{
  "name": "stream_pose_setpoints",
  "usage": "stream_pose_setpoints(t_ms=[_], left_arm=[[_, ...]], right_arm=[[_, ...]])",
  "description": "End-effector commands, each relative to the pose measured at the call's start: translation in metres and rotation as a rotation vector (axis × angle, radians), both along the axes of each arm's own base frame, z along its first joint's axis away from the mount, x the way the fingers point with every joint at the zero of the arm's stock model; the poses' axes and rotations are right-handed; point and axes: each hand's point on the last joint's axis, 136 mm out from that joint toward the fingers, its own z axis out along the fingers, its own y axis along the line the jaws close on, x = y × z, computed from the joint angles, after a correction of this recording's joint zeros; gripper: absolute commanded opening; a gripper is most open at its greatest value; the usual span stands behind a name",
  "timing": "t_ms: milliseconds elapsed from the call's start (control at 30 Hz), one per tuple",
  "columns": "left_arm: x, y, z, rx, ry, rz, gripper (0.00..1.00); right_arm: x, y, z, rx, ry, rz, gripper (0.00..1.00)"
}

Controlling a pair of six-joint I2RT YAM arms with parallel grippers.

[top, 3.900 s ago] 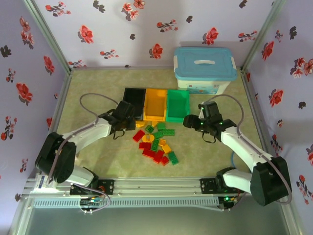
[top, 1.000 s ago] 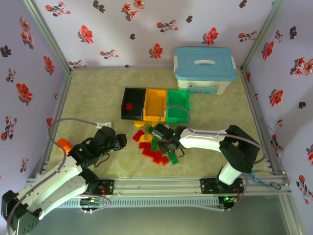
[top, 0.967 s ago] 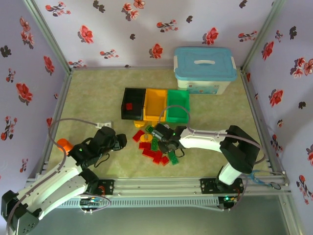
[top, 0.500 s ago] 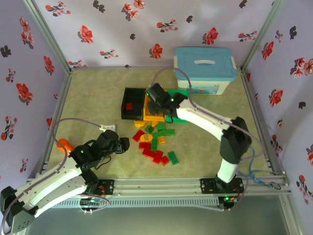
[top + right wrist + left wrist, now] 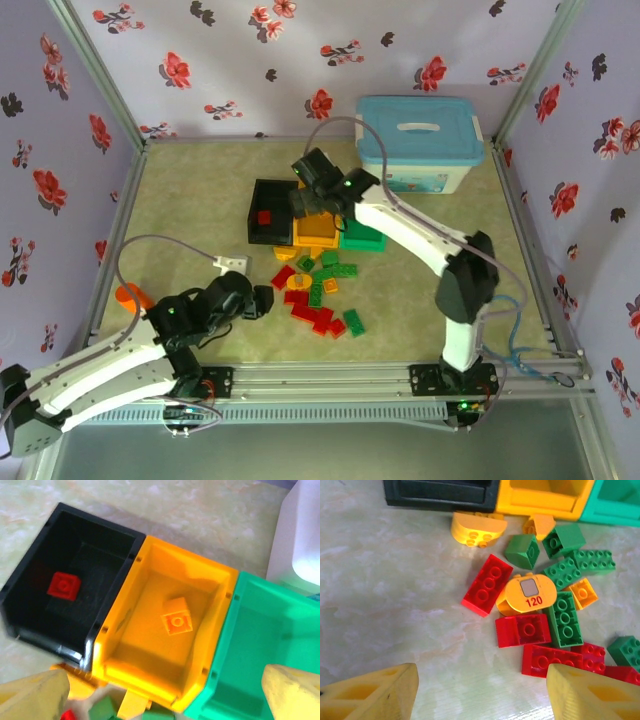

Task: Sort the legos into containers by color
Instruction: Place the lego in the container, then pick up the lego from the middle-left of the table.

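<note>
The legos (image 5: pixel 318 295) lie in a loose red, green and orange pile in front of the three containers. My right gripper (image 5: pixel 162 680) hangs open over the orange bin (image 5: pixel 115 645), where an orange brick (image 5: pixel 176 619) lies. The black bin (image 5: pixel 30 610) holds one red brick (image 5: pixel 64 586). The green bin (image 5: pixel 235 630) looks empty. My left gripper (image 5: pixel 480 680) is open low over bare table, just left of the pile, with a red brick (image 5: pixel 522 629) and a round orange piece marked 120 (image 5: pixel 526 594) ahead of it. From above, the right gripper (image 5: pixel 312 200) covers part of the bins and the left gripper (image 5: pixel 260 300) sits beside the pile.
A large white tub with a light-blue lid (image 5: pixel 418 145) stands at the back right, close behind the green bin (image 5: pixel 365 238). Flowered walls enclose the table on three sides. Bare table lies to the left of and behind the black bin (image 5: pixel 256 235).
My right gripper went from the pile up to the orange bin and opened; an orange brick now lies there. The left gripper crept a little closer to the pile.
</note>
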Motion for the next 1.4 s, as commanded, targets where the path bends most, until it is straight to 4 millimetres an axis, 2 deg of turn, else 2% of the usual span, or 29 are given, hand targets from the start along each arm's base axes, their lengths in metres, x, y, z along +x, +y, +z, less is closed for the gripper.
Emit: stream_pose_setpoints(t_ms=[0,133,233,433,533,667,800,933,1367], left_arm=[[0.0,-0.02,0.013,0.0,-0.044,-0.062,0.69],[-0.003,-0.046,0.013,0.018,-0.046,-0.129,0.69],[-0.006,-0.07,0.014,0.039,-0.04,-0.187,0.68],[-0.025,-0.135,0.016,0.057,-0.022,-0.368,0.68],[-0.039,-0.17,0.007,0.078,0.012,-0.492,0.69],[-0.055,-0.203,-0.019,0.172,0.088,-0.622,0.71],[-0.06,-0.216,-0.04,0.288,0.121,-0.685,0.73],[-0.06,-0.221,-0.056,0.381,0.135,-0.736,0.78],[-0.058,-0.223,-0.088,0.618,0.185,-0.871,0.84]], right_arm=[[-0.022,-0.015,0.006,0.07,-0.011,-0.01,0.99],[-0.054,-0.039,-0.013,0.12,0.031,-0.017,0.99],[-0.078,-0.065,-0.031,0.135,0.061,-0.055,0.99],[-0.112,-0.121,-0.057,0.149,0.07,-0.174,0.99],[-0.117,-0.15,-0.049,0.163,0.017,-0.26,0.99],[-0.12,-0.196,-0.019,0.181,-0.078,-0.398,0.99],[-0.128,-0.227,0.005,0.21,-0.131,-0.475,0.99],[-0.136,-0.236,0.016,0.242,-0.157,-0.477,0.99],[-0.147,-0.237,0.0,0.304,-0.148,-0.465,0.99]])
